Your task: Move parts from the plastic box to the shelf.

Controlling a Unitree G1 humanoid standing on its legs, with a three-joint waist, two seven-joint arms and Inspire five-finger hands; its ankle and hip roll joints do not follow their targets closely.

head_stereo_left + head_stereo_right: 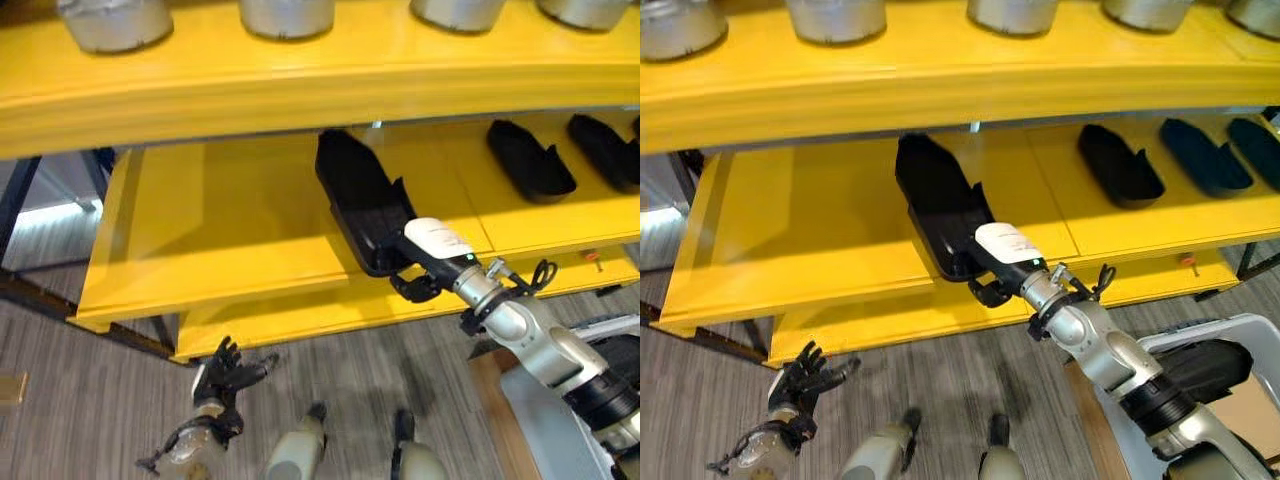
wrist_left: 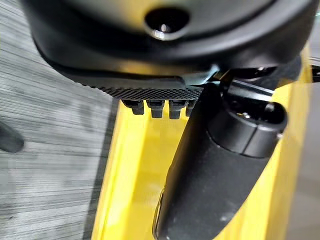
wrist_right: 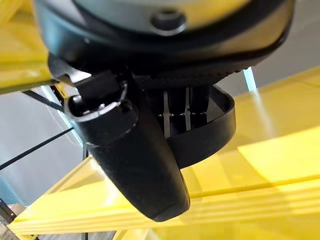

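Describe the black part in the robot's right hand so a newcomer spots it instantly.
Find the yellow shelf, middle level. Of the black parts there, it is the leftmost black part, overhanging the front edge. Unlike the others further right, the right hand grips its near end.

Grey, seemingly wood-grain floor (image 1: 90, 400)

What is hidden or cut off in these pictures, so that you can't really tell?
- The grey containers on the top shelf: cut by the upper edge in both eye views, contents unseen.
- The far end of the black part held by the right hand: shaded under that shelf.
- The plastic box: cut by the edge, partly behind the right arm.
- The left hand: low, small.
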